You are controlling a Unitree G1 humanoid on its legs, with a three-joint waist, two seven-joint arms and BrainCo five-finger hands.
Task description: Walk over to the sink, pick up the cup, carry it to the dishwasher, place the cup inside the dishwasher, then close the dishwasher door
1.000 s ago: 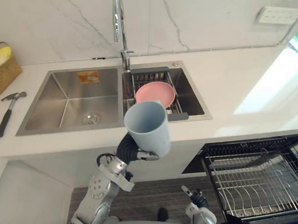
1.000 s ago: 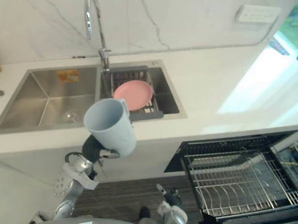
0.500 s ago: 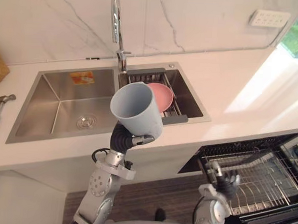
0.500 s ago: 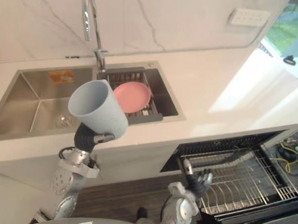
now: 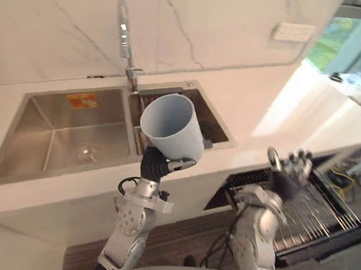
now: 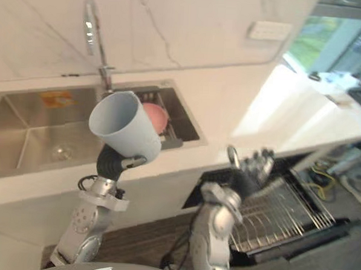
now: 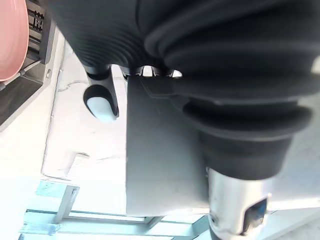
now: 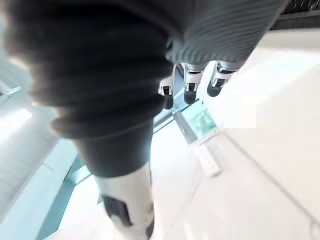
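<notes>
Your L hand (image 5: 165,167) wraps cup (image 5: 172,127) base from 6 o'clock, mouth tilted twd 11. R hand (image 5: 289,172) at cup's 3 o'clock, fingers straight, over dishwasher rack (image 5: 323,208).

Pink plate (image 6: 158,116), faucet (image 5: 132,75), wall outlet (image 5: 293,32)

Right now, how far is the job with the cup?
Done: the cup is out of the sink, gripped in the left hand. In hand: the carry; the right hand is raised and open before the dishwasher. Left: set the cup on its pulled-out rack, then shut the dishwasher.
</notes>
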